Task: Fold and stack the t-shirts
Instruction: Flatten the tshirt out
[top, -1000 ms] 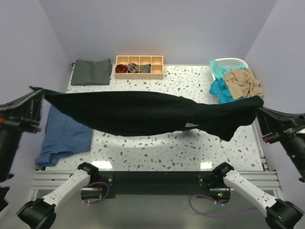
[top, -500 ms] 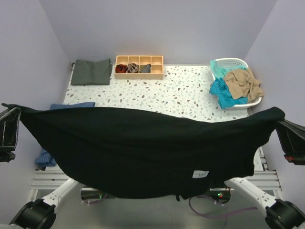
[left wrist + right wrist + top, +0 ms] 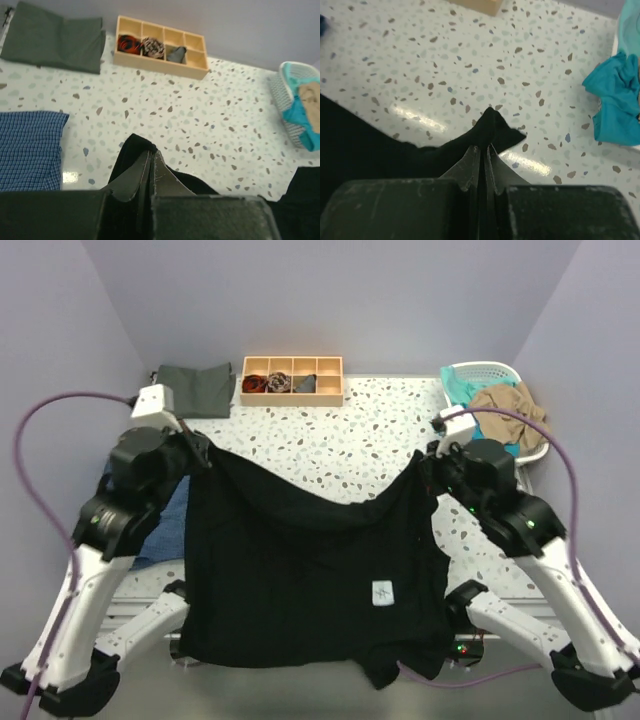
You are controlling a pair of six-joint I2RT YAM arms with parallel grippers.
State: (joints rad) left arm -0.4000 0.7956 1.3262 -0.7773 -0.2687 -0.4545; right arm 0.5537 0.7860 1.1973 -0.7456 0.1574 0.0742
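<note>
— Why does the black t-shirt [image 3: 300, 570] hang like that?
— The left gripper [image 3: 150, 156] is pinched tight on one top corner; the right gripper [image 3: 484, 149] is pinched tight on the other; the shirt droops below and between them, likely so it spreads flat for folding.

Left arm [image 3: 97, 532] and right arm [image 3: 535, 530] both stand raised, elbows bent, wrists held high. Left pincer [image 3: 151, 155] is closed, jaws pressed together on a corner of the black t-shirt [image 3: 300, 570]. Right pincer [image 3: 484, 148] is closed likewise on the other corner. Wrists appear roughly level, though the overhead view is partly obscured.
</note>
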